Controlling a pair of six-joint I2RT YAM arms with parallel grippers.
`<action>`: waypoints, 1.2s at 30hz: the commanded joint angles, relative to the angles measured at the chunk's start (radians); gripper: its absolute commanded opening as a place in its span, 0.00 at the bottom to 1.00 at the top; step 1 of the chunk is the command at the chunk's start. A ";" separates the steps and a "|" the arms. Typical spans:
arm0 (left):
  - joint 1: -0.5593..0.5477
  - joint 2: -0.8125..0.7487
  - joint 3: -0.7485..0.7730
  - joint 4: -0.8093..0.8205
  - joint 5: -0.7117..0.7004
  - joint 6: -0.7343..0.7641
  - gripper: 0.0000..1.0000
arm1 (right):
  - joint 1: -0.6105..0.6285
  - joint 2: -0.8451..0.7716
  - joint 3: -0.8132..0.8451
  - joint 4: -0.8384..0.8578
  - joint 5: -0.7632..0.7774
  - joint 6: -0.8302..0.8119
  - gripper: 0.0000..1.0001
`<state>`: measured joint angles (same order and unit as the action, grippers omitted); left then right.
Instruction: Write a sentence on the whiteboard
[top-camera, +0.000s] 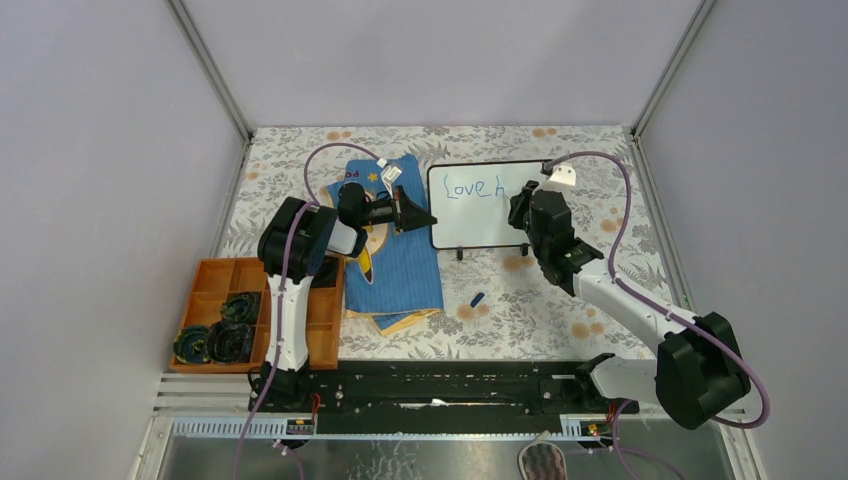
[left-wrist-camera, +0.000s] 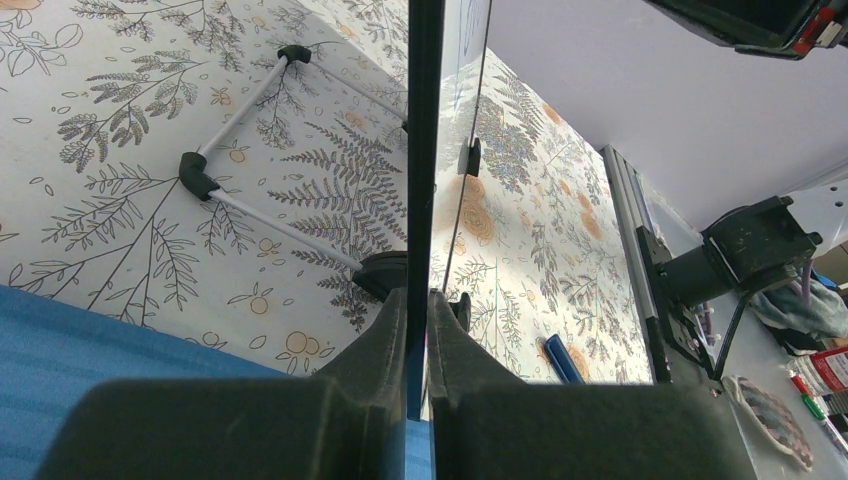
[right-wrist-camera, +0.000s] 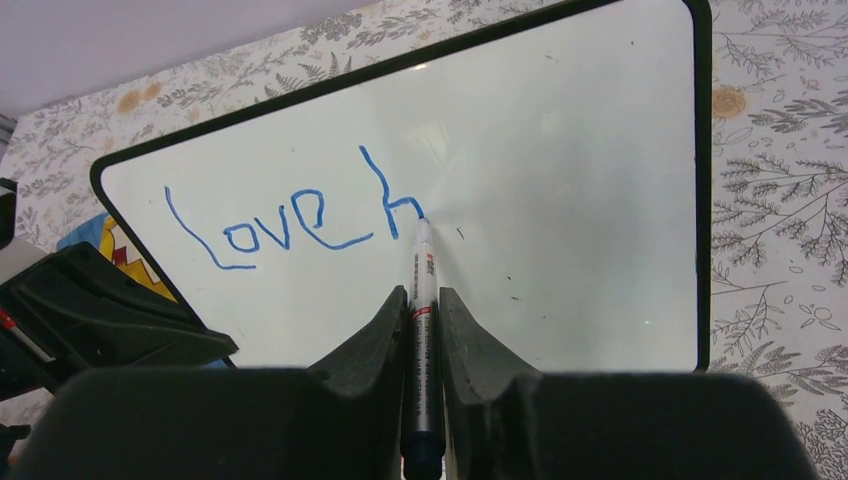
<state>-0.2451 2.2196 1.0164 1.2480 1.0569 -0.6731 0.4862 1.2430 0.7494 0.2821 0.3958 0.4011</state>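
The whiteboard (top-camera: 480, 205) stands on small black feet at mid-table, tilted back. It shows face-on in the right wrist view (right-wrist-camera: 560, 200) and edge-on in the left wrist view (left-wrist-camera: 424, 140). Blue writing on it reads "Love h" (right-wrist-camera: 290, 215), in the top view (top-camera: 474, 188) too. My left gripper (top-camera: 418, 216) is shut on the board's left edge (left-wrist-camera: 418, 300). My right gripper (top-camera: 522, 208) is shut on a blue marker (right-wrist-camera: 420, 300), its tip touching the board at the end of the "h". The gripper's midpoint sits low in its own view (right-wrist-camera: 422, 300).
A blue cartoon-print cloth (top-camera: 400, 265) lies left of the board under my left arm. The blue marker cap (top-camera: 478, 298) lies on the floral tablecloth in front of the board, seen by the left wrist as well (left-wrist-camera: 562, 358). An orange tray (top-camera: 215, 275) with dark rolls sits at the near left.
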 joint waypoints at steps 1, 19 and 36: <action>0.017 0.000 -0.027 -0.078 -0.012 0.049 0.00 | -0.011 -0.020 -0.024 0.009 -0.016 -0.004 0.00; 0.015 -0.001 -0.028 -0.078 -0.012 0.050 0.00 | -0.011 -0.092 -0.030 0.015 0.024 -0.019 0.00; 0.015 -0.006 -0.032 -0.081 -0.012 0.055 0.00 | -0.014 -0.036 0.005 0.045 0.052 -0.022 0.00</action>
<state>-0.2451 2.2127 1.0126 1.2400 1.0573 -0.6624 0.4831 1.2037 0.7040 0.2745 0.3946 0.3965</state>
